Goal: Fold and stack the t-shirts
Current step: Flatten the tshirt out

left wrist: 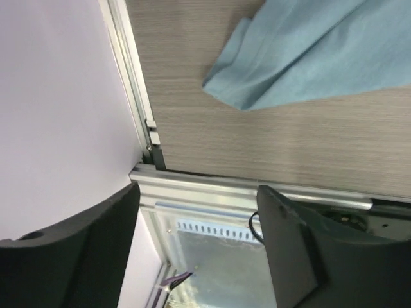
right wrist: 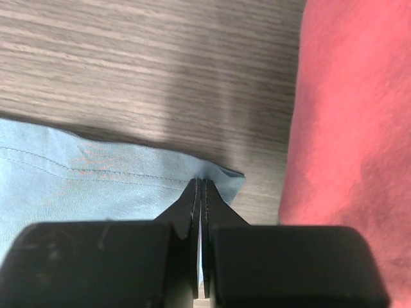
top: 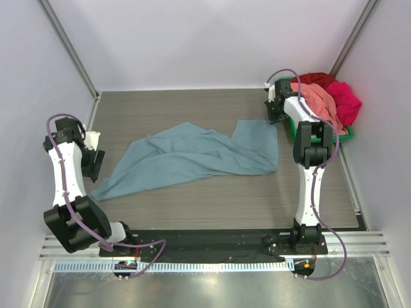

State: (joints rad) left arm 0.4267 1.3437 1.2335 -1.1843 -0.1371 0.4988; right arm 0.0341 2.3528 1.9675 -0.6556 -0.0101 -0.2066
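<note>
The step in hand looks to be spreading out the blue-grey t-shirt before any fold; it is lying crumpled and twisted across the middle of the table, one corner trailing toward the left arm and its far corner reaching toward the green bin; the right gripper is clenching tight on that far corner at the stitched hem, though its own fingers are hiding how much cloth is caught, so the bite is probably thin; the left gripper is hanging with jaws apart, grasping nothing, near the trailing corner but not touching it; the salmon-pink t-shirt, magenta t-shirt and red t-shirt are waiting heaped in the bin, the salmon one draping over its rim; the next move is calling for the left gripper to drop onto the trailing corner and pinch it, so that both arms can draw the cloth taut and flat.
</note>
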